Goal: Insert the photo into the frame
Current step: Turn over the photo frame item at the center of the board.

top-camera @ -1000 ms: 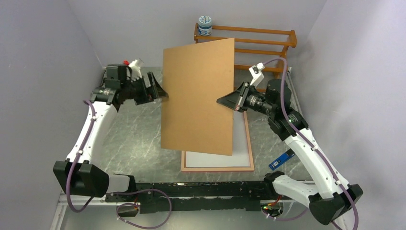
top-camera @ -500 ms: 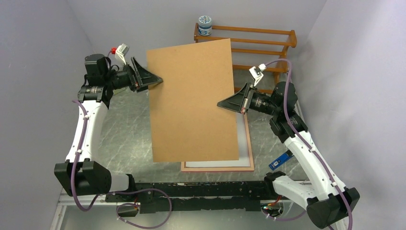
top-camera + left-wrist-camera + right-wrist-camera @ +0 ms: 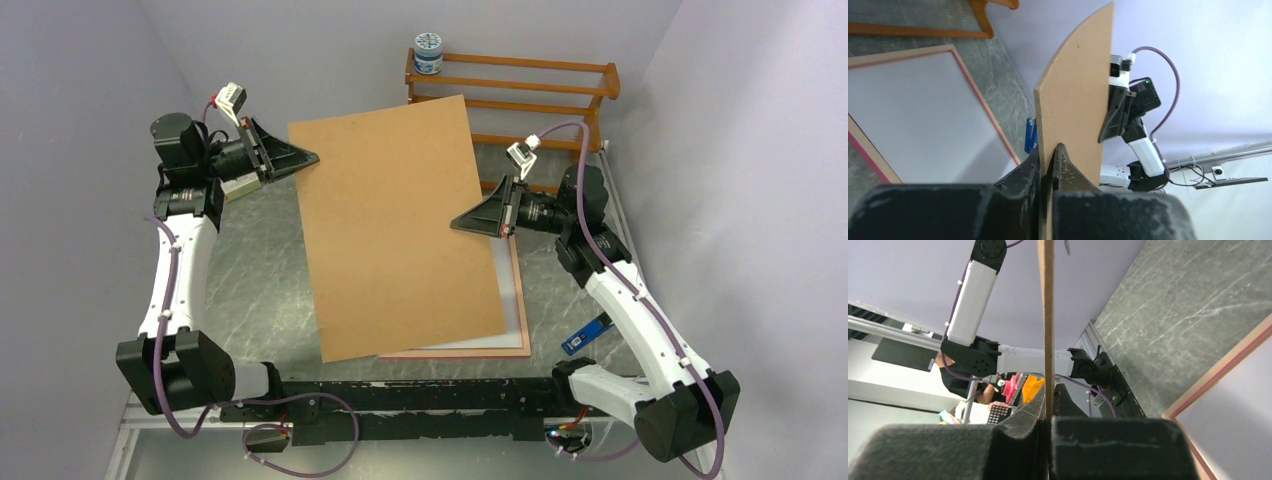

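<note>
left gripper (image 3: 308, 158) first: fingers clamped hard on the big flat brown fibreboard panel (image 3: 400, 230), biting its edge up at 10 o'clock. right gripper (image 3: 460, 222) is squeezed onto the opposite edge at 3 o'clock. the panel hangs tilted in the air between them. under it, peeking out at 5 o'clock, the thin pink-edged, pale-backed frame (image 3: 898, 55) lies flat on the grey marbled table (image 3: 260, 270), and inside it is just a plain white surface, no photo yet by the look of it. the danger: two thin edge pinches. if the arms mismatch, the board could twist loose. a low corner could also snag the rim and shove the frame askew.
</note>
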You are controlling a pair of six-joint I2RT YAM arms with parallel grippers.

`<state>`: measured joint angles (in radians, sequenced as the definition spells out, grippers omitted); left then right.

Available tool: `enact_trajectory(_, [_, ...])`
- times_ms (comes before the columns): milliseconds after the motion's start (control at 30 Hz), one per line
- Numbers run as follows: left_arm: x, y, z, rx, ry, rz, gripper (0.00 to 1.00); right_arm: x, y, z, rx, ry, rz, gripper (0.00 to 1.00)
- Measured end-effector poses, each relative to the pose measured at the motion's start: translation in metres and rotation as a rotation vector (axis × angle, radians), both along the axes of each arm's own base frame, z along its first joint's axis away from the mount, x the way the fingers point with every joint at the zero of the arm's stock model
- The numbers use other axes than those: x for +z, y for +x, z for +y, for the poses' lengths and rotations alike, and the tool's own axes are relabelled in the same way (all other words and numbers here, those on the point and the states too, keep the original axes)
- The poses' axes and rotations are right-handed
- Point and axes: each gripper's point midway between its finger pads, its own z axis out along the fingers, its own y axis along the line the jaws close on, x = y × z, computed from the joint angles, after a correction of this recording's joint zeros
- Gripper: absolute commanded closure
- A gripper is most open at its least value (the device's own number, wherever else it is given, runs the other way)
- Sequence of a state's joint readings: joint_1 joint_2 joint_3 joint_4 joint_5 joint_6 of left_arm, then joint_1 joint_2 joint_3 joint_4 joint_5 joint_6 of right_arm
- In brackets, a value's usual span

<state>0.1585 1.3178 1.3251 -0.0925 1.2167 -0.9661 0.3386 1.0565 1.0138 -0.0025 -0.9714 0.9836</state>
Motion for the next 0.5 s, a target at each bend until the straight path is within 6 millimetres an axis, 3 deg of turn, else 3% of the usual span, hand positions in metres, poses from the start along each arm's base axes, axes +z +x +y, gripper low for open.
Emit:
enact_trajectory(67, [0.001, -0.004, 0.0, -0.01, -0.012, 0.003, 0.98, -0.006, 0.003, 0.0, 0.002, -0.008, 0.034, 0.99])
enact_trajectory(100, [0.003, -0.005, 0.001, -0.008, -0.013, -0.001, 0.97, -0.009, 0.005, 0.0, 0.002, -0.012, 0.045, 0.93])
enact_trajectory(233, [0.008, -0.009, 0.003, 0.013, -0.009, -0.014, 0.97, -0.019, 0.012, 0.001, -0.009, -0.038, 0.053, 0.55])
enact_trajectory(367, [0.019, -0.017, 0.005, 0.069, 0.0, -0.011, 0.98, -0.034, 0.031, -0.002, -0.099, -0.107, 0.062, 0.23])
enact_trajectory(500, [0.044, -0.021, 0.015, 0.187, 0.052, -0.073, 0.97, -0.039, 0.051, -0.01, -0.222, -0.177, 0.035, 0.1])
